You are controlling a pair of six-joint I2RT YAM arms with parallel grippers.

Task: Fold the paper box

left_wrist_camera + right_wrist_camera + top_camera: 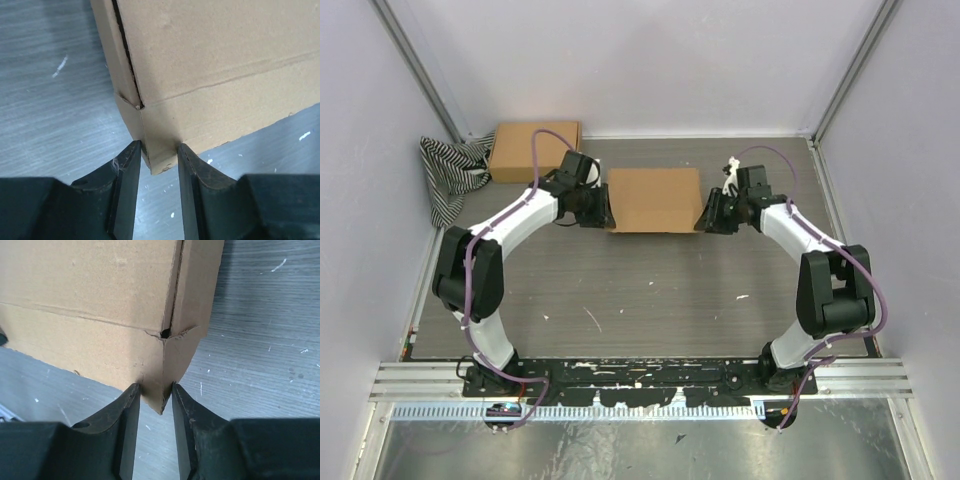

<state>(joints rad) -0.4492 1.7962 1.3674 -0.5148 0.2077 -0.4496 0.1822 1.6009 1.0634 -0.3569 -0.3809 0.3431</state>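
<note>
Left gripper (pixel 159 162) and right gripper (pixel 156 399) each pinch a near corner of the probably light, crushable paper box (pixel 655 198).

We see the paper box (pixel 655 198) in plain brown at centre frame, and a second cardboard box (pixel 533 150) of the same brown at upper left, beside a black-and-white striped cloth (pixel 448 175). The table (pixel 640 290) is grey wood-grain flecked with white. The arms (pixel 515 225) are white with black joints and purple cables (pixel 532 160).

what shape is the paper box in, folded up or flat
Folded up: the paper box has upright walls meeting at corners in both wrist views.
</note>
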